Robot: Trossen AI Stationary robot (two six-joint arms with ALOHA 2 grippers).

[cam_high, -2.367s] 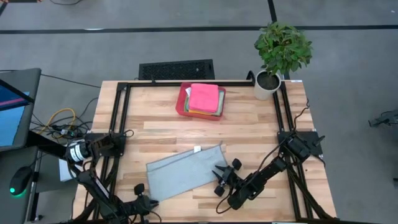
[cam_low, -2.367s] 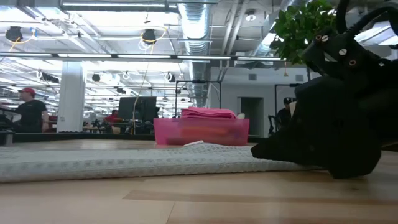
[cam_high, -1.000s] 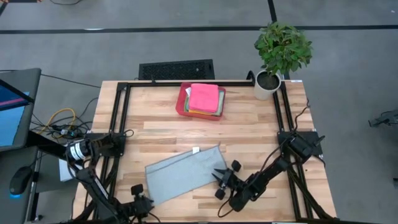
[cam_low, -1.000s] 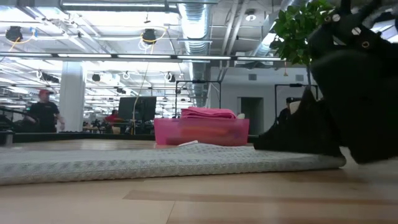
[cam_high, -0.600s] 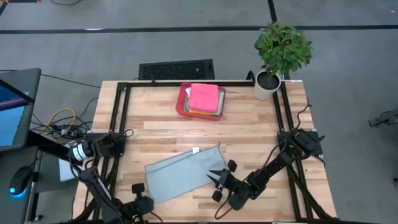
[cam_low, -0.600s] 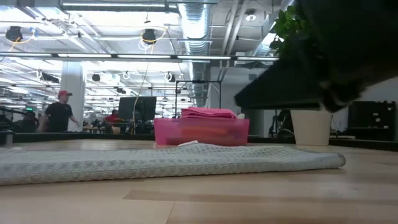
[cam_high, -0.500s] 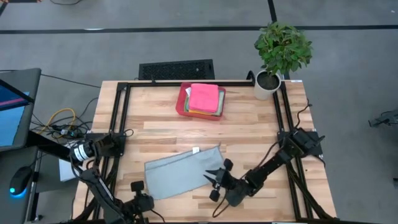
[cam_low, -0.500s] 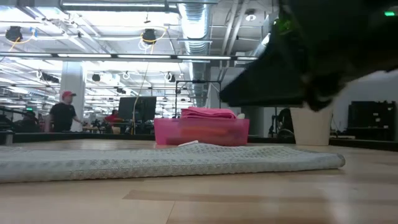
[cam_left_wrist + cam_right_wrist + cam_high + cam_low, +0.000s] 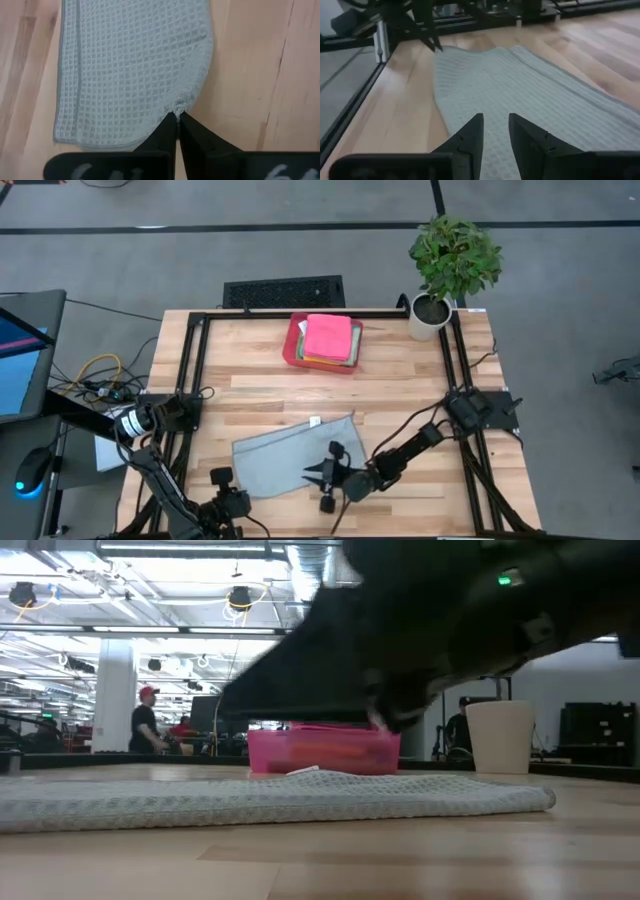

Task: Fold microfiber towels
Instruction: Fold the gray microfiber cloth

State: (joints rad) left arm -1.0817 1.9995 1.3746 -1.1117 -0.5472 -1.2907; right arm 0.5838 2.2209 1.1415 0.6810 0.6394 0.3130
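Your grey towel (image 9: 288, 460) lies folded in a long strip across the near half of the surface (image 9: 400, 395), one end toward the left claw (image 9: 177, 119), the other reaching toward the middle. That left claw is pinched tight on the towel's near-left corner. Your right claw (image 9: 495, 131) hovers over the strip's near long edge with its fingers a narrow gap apart, holding nothing. The red tray (image 9: 292, 343), with a pink towel (image 9: 328, 337) on top, sits well apart by the far edge. You have bare wood between strip and tray.
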